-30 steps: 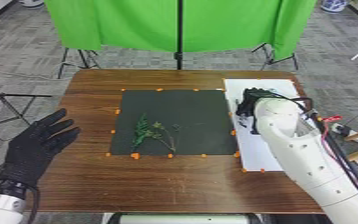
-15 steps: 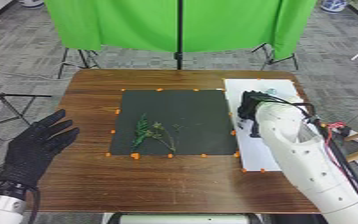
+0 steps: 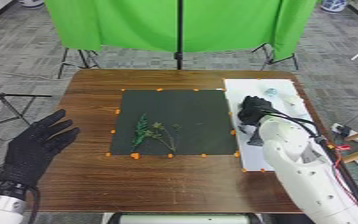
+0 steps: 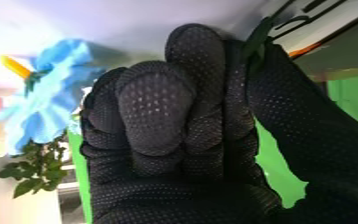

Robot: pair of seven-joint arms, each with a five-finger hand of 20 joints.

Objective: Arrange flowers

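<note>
right hand [image 3: 257, 108]: over white sheet [image 3: 261, 162]; fingers curled together, pinching green leaf [image 4: 262, 39] by the thumb.
leaf: long axis roughly along fingers, lower end hidden by glove.
blue flower [image 4: 53, 90]: near hand.
green sprigs [image 3: 141, 131]: on dark mat [image 3: 180, 110], lengthwise away from robot.
left hand [image 3: 35, 150]: spread, at table's [image 3: 158, 187] left.
</note>
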